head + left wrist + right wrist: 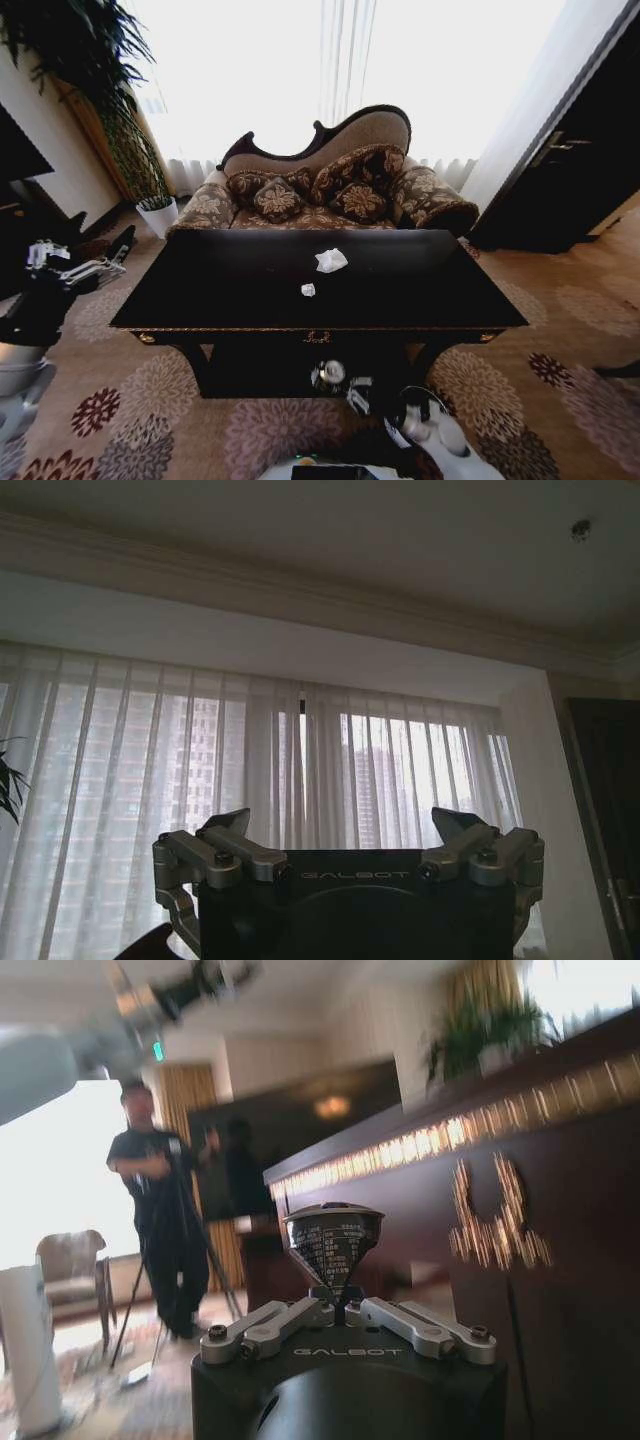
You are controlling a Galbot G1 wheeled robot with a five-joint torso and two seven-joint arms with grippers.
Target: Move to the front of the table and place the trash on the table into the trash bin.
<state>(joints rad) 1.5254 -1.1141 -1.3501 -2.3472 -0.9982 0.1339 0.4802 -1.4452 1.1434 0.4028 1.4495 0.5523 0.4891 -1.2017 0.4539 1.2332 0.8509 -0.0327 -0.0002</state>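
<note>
The black surface (pixel 200 290) stands square ahead in the head view, its whole glossy top visible, with the front edge and its gold ornament (pixel 318 337) nearest the robot. A crumpled white tissue (pixel 331 260) lies near the middle of the top, toward the far edge. A tiny white scrap (pixel 308 290) lies just beside it on the near side, apart from it. Both sit well in from every edge, with bare top all around them.

The left pincer (pixel 343 825) is held out to the left of the surface, clear of its corner. Its fingers (pixel 232 823) are spread wide with nothing between them, and they point up at the sheer curtains (pixel 120 780).

The right pincer (pixel 335 1302) is low, in front of the surface's front face and below the gold-trimmed edge, which runs close along one side of it. Its fingers are pressed together, pinching the lower end of a dark printed can (pixel 333 1238) that stands up from them. In the head view that arm is cut off at the lower edge and merges with the shadow under the surface, so the can is hard to make out there. The lower shelf (pixel 270 375) is dark, and its contents cannot be told.

A patterned sofa (pixel 330 190) stands right behind the far edge. Flowered carpet (pixel 560 370) lies open to the right, and a potted plant (pixel 155 205) stands at the back left.
</note>
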